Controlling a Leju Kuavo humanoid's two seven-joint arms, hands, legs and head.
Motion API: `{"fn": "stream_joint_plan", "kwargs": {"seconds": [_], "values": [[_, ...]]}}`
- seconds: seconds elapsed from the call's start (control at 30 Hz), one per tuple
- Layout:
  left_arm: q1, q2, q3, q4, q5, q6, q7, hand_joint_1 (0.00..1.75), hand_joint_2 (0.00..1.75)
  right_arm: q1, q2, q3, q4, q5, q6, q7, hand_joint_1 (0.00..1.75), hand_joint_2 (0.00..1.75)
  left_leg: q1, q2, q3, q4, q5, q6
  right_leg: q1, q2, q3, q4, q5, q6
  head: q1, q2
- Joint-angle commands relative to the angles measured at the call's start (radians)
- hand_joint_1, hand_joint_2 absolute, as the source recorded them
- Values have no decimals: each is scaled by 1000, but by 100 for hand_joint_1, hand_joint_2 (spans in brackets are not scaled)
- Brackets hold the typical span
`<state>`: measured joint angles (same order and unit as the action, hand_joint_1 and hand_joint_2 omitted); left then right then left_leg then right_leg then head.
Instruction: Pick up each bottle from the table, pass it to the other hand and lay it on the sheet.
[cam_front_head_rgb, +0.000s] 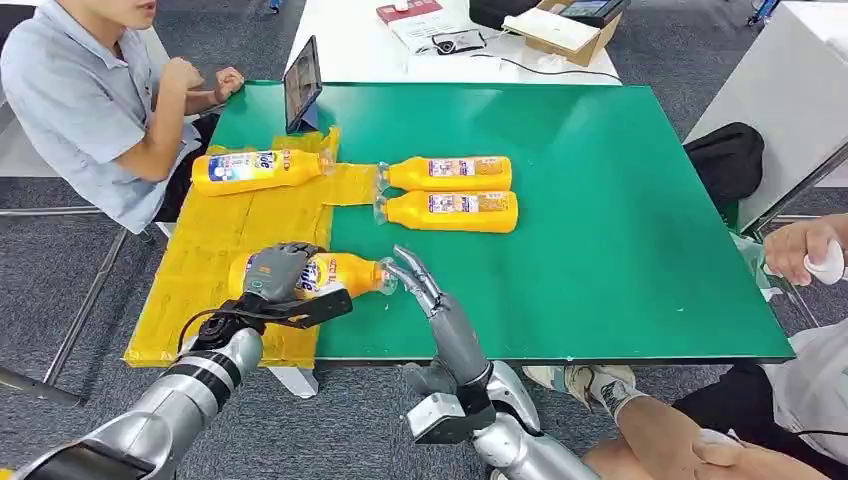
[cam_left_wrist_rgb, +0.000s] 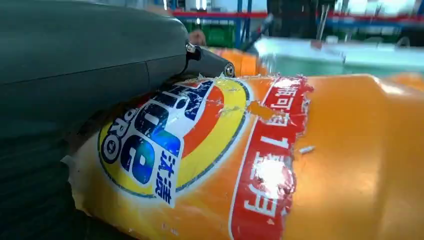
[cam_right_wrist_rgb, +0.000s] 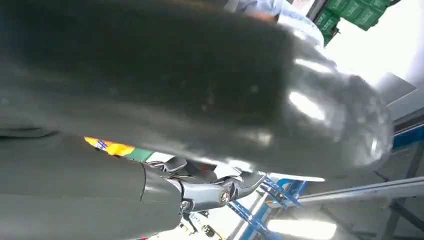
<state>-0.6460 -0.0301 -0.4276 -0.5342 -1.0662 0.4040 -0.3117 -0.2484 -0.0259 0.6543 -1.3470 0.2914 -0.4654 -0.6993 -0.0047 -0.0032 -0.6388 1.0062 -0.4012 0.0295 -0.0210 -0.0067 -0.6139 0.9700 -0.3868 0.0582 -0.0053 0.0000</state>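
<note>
**Handover bottle: handling properties and label markings**

We find the held bottle (cam_front_head_rgb: 318, 275) lying on its side across the right edge of the yellow sheet (cam_front_head_rgb: 215, 245), its cap end reaching over onto the green table (cam_front_head_rgb: 620, 230). The left hand (cam_front_head_rgb: 283, 283) grips it around the labelled mid-body, fingers (cam_left_wrist_rgb: 207, 62) wrapped over the top. We judge the bottle a rigid, smooth plastic container, full of orange liquid and therefore moderately heavy; the glossy film label is likely slippery and is already torn and scuffed in the left wrist view. We recommend taking hold at the cylindrical body, not the tapered neck, where a grip would slide.

The right hand (cam_front_head_rgb: 425, 290) stands beside the cap end with fingers extended and apart, holding nothing; whether a fingertip touches the cap, we cannot tell.

Label markings: a round blue, yellow and orange logo with large letters only partly legible, Chinese characters beneath it, and a red band carrying white Chinese characters.

One further bottle (cam_front_head_rgb: 255, 170) lies on the sheet; two bottles (cam_front_head_rgb: 450, 192) lie side by side on the table, just beyond the sheet edge. A person (cam_front_head_rgb: 90, 95) sits at the far left.
</note>
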Motion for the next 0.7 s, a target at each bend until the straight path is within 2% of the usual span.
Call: {"fn": "stream_joint_plan", "kwargs": {"seconds": [0.03,0.27,0.47,0.6,0.7], "values": [[-92,-9,-56,153,11,-105,20,0,175,-13,-24,-5,22,5,6,1,0,0,1,-1,3,0,-1,-1,1,0,3,0,-1,-2,0,0],[-90,-9,-52,156,26,-204,9,0,175,-8,-21,-24,22,5,21,1,0,0,1,0,3,0,-1,-1,1,0,3,0,-1,-2,0,0],[-62,-30,44,110,179,-300,-105,0,175,-10,-23,-19,34,2,16,1,0,0,1,-1,5,0,-2,-2,1,0,6,0,-2,-3,0,0],[-59,-31,52,103,193,-304,-117,0,175,-11,-23,-18,35,1,15,1,0,0,1,0,6,0,-2,-1,1,1,6,-1,-2,-2,0,0],[-15,-44,152,19,361,-353,-279,0,175,-15,-25,-8,33,-11,3,1,0,0,1,1,7,0,-3,-2,1,1,7,0,-2,-3,0,0]]}}
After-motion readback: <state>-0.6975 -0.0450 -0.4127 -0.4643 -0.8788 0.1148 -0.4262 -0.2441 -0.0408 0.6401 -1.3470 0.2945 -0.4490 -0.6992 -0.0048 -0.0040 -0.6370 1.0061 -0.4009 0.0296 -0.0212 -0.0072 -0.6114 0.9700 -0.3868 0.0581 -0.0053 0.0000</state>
